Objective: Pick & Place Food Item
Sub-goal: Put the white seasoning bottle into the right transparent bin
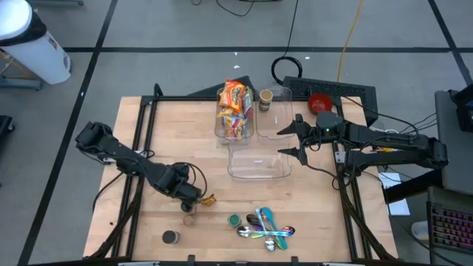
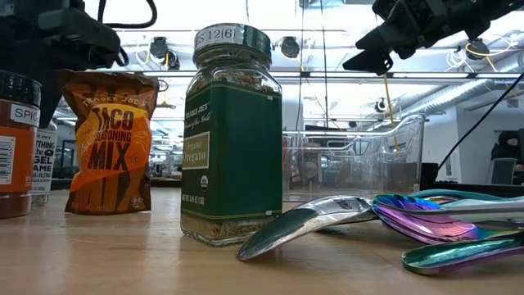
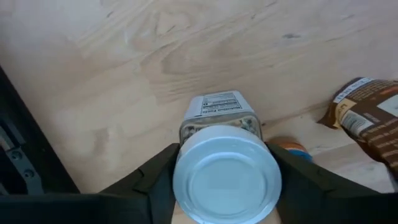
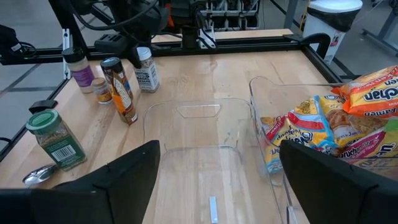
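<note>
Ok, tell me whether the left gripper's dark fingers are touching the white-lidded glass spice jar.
Touching: in the left wrist view both fingers press against the white lid of the spice jar, no gap showing on either side.

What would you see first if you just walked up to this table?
Probably the clear bin stuffed with bright ramen packets at the table's far edge, beside an empty clear bin under the right end effector. Near the front, the left end effector straddles a white-capped spice jar, by shiny rainbow spoons.
</note>
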Controlling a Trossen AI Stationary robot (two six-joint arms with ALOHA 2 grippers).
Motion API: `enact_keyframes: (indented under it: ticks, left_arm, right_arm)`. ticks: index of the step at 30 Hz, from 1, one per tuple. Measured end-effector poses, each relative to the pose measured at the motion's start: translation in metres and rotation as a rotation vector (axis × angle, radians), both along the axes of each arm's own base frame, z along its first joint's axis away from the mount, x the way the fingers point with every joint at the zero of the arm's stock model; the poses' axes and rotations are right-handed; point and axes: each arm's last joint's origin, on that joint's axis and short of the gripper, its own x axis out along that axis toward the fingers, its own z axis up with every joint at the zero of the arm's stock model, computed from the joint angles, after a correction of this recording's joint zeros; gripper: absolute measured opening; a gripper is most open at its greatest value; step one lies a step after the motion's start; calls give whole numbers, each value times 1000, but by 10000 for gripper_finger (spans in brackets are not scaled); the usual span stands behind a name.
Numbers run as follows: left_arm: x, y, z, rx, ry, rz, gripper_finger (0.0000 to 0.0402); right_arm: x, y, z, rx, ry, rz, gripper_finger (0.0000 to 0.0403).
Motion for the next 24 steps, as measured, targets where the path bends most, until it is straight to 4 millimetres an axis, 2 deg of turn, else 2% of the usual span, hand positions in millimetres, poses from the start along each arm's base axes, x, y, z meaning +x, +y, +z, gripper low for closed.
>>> enact_keyframes:
  ticks: [6,9,11,19,24]
  left_arm:
    - [-5,11,6,60,62,-43,208]
    - [-5,21,23,115,98,-53,208]
    - [-3,27,41,138,62,-70,208]
    - [38,52,122,339,-285,-326,208]
    - [78,71,136,430,-348,-579,208]
  right_arm:
    - [0,0,0,0,0,0,322]
    - [0,0,0,1,0,0,322]
    - [0,0,0,7,0,-2,322]
    - [3,6,3,15,-36,27,322]
    - [12,18,6,18,-89,93,322]
